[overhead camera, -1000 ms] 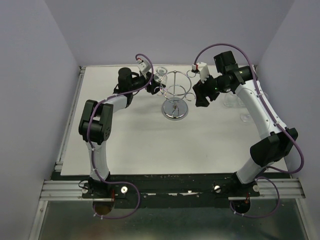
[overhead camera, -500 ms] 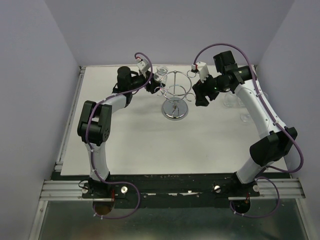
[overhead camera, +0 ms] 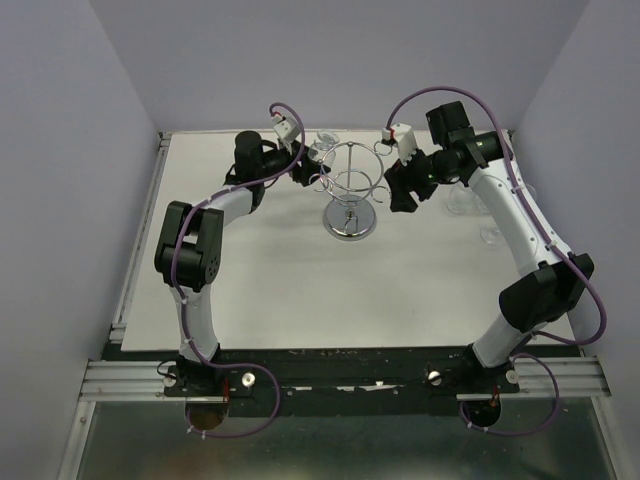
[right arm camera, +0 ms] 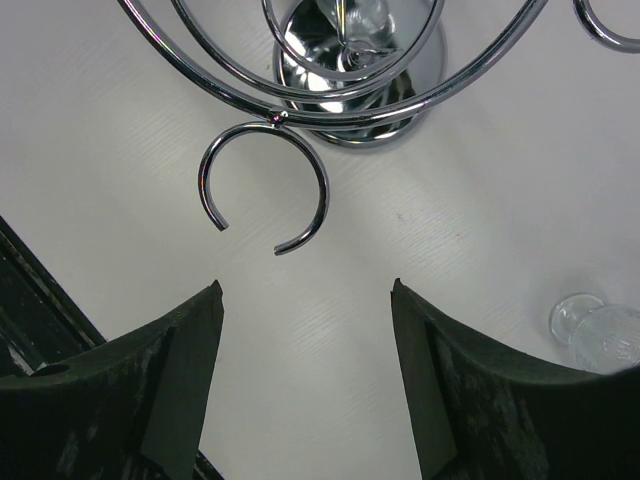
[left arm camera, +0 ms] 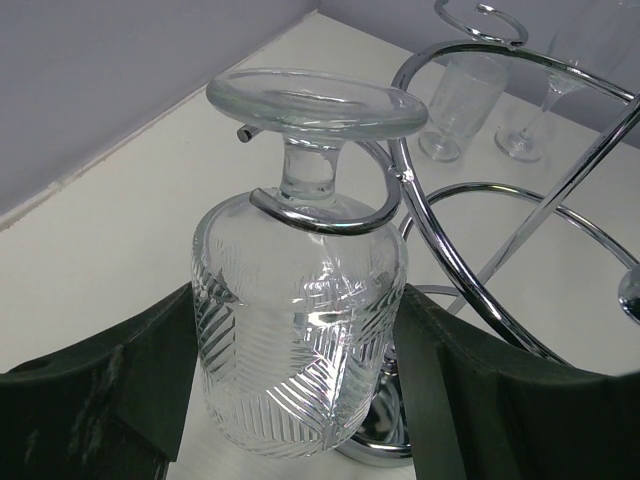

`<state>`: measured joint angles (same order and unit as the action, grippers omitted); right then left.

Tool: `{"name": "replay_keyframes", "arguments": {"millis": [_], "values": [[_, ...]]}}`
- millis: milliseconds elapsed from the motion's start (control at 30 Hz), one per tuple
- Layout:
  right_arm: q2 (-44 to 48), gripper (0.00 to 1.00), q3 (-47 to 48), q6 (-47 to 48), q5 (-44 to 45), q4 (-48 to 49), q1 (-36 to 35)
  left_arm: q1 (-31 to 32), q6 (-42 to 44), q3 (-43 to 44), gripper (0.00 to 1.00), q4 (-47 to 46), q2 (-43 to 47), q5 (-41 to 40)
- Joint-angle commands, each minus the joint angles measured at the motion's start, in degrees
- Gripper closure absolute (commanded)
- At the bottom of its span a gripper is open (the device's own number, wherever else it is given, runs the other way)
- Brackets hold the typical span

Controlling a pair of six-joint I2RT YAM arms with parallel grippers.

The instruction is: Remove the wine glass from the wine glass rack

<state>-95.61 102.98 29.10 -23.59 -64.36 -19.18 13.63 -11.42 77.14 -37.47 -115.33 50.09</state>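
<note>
Locate the left arm [overhead camera: 190, 245] at the left of the top view. It rises from its base at the lower edge, bends at the elbow, and reaches up and right to the left side of the wine glass rack [overhead camera: 350, 185].

The left hand [left arm camera: 298, 310] sits level with the wine glass [left arm camera: 300, 350], its fingers [left arm camera: 110, 400] spread to either side of the bowl. They press on it.

The wine glass hangs upside down at the centre of the left wrist view, stem seated in a hook [left arm camera: 330, 222] of the rack, foot uppermost.

The right arm [overhead camera: 520, 220] arcs from the lower right to the rack's right side. The right hand [right arm camera: 305, 290] stands apart, holding nothing, above the desk [right arm camera: 330, 400] and near a ring hook [right arm camera: 265, 190].

Other glasses [left arm camera: 455, 95] stand on the desk at the upper right of the left wrist view.
</note>
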Motion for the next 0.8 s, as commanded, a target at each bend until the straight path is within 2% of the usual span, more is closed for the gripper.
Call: {"name": "replay_keyframes", "arguments": {"millis": [0, 300, 533, 767], "values": [[-0.54, 0.24, 1.08, 0.78, 0.92, 0.37, -0.51, 0.17, -0.18, 2.13, 1.0, -4.01, 3.09, 0.19], [-0.36, 0.24, 0.47, 1.13, 1.71, 0.02, -1.03, 0.43, 0.61, 3.36, 0.98, -3.23, 1.07, 0.71], [-0.63, 0.24, 0.29, 1.48, 2.15, -0.33, -1.3, 1.4, 5.09, 3.81, 0.49, -0.93, -0.77, 2.38], [0.69, 0.24, -0.58, 2.8, 5.14, -2.7, -1.56, 1.4, 5.18, 3.8, 0.32, -5.76, -3.85, 4.14]]}}
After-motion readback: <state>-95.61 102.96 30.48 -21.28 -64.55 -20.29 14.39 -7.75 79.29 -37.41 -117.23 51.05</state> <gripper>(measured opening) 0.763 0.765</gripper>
